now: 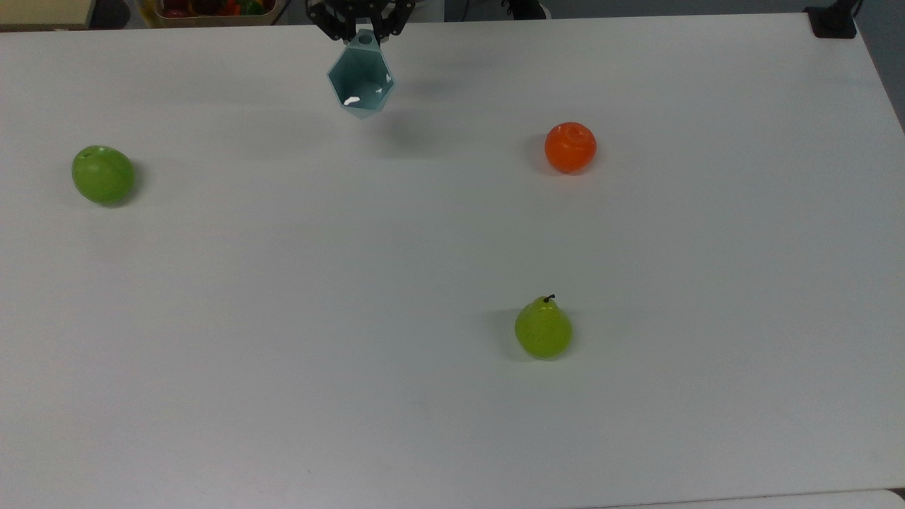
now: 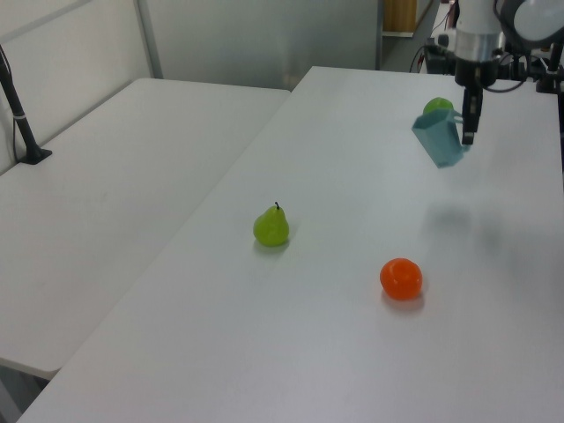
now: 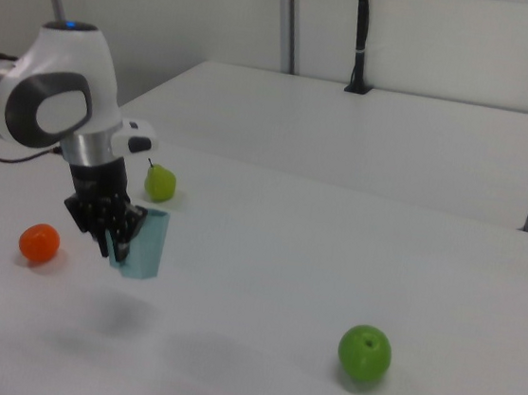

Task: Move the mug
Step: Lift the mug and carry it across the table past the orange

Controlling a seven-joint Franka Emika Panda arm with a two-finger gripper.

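The mug (image 1: 360,79) hangs in the air above the white table (image 1: 452,396), tilted, its hexagonal mouth facing the top view's camera. The gripper (image 1: 362,28) is clamped on its small handle at the table's far edge in the top view; a faint shadow lies on the tabletop beneath. In the right view the mug (image 3: 145,244) dangles just beside the black fingers (image 3: 113,228). The orange (image 1: 570,147) sits off toward the top view's right, the green apple (image 1: 103,174) well apart toward the top view's left, the pear (image 1: 542,330) far nearer the camera. In the left view the mug (image 2: 439,140) partly hides the apple.
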